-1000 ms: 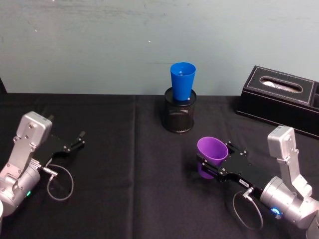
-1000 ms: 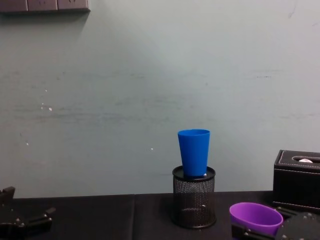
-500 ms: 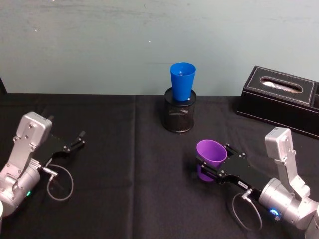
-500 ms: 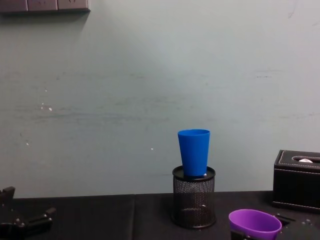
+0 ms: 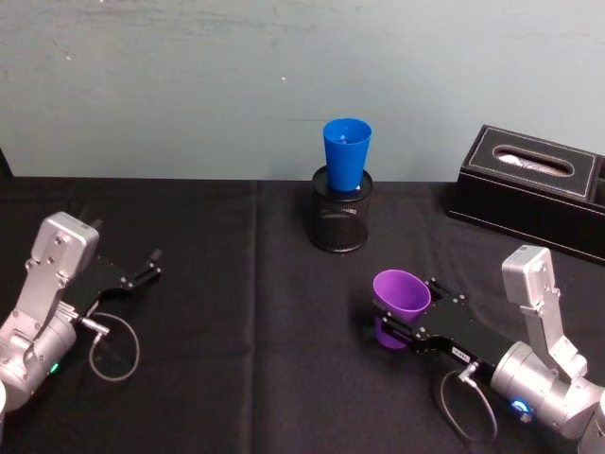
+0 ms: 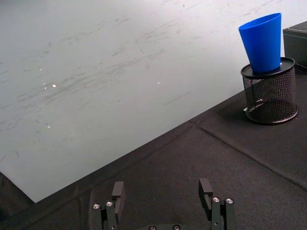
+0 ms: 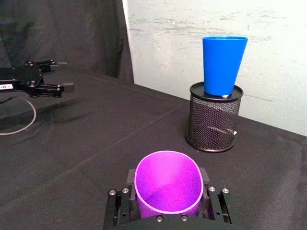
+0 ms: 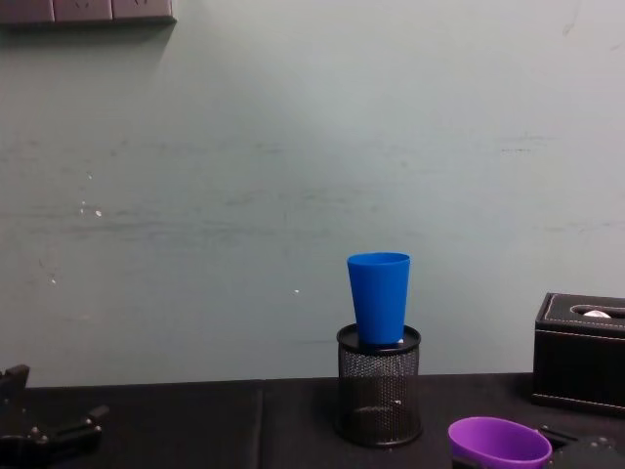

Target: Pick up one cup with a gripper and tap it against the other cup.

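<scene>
**A:** A pale green wall stood behind a bench draped in black cloth. On the robot's right, the right end effector had its jaws closed on the purple cup, low over the cloth.

**B:** So the grasp looked made. Whether the cup had cleared the bench, the head view could not settle.

**A:** The target, the blue cup, stood upright on an upturned mesh pen holder at the back of the bench, well apart from the purple one. By my reading the release came next: the purple cup set down on the cloth and the right jaws opened.

**B:** That blue cup was perched on the holder, not planted on the bench.

**A:** The chest view gave the height gap, with the purple rim at the bottom edge, well below the blue cup. The right wrist view gave what that one hid: jaws pressed on either side of the purple wall, the rim squeezed slightly oval.

**B:** And the left end effector?

**A:** Parked on the robot's left, spread wide with nothing between its jaws, as the left wrist view made plain.
</scene>
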